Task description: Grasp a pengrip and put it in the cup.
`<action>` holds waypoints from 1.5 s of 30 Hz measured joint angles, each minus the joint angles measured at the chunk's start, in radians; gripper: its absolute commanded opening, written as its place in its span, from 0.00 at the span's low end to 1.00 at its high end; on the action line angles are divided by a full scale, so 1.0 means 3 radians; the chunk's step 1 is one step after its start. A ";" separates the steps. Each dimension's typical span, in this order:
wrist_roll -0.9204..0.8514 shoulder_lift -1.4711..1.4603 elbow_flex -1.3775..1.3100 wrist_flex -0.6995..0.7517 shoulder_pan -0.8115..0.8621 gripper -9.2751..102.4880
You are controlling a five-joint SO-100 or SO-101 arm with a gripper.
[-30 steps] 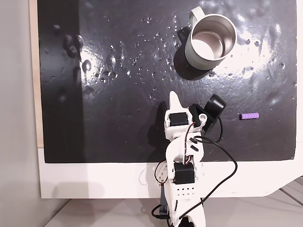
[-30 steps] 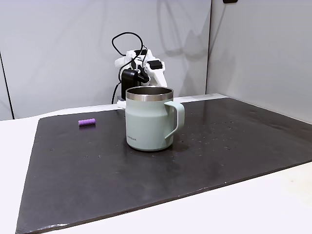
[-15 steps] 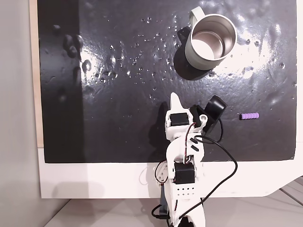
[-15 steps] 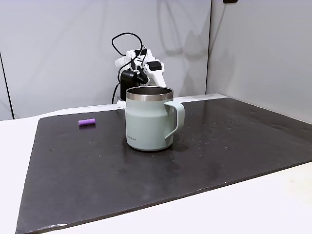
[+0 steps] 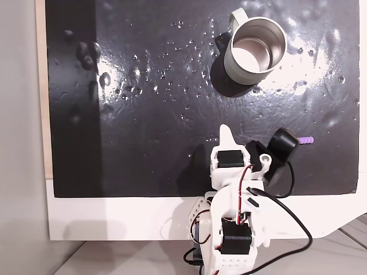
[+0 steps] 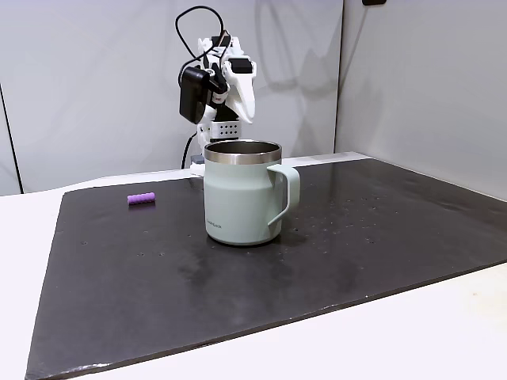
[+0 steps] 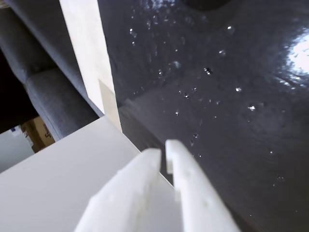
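Raised and swung right, arm's camera (image 5: 283,143) now partly covers pengrip (image 5: 308,139).

Mat (image 5: 143,114): black, glossy, dimpled and bubbled, hard glare spots. Cup (image 6: 242,202): matt grey-green painted outside, bare shiny steel rim and inside (image 5: 255,51). Pengrip (image 6: 141,199): purple, ribbed, matt, rubbery look. Gripper (image 7: 163,153): white plastic, faint printed layer texture, matt. Table (image 6: 444,332): smooth white, matt. Cables (image 5: 287,212): black, smooth sheath.
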 measured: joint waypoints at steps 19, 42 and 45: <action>-0.1488 -0.1754 -0.2224 0.1611 0.1846 0.09; -0.2229 -0.3620 -0.2695 0.0992 0.3058 0.32; -0.2265 -0.3763 -0.2628 0.0803 0.3088 0.32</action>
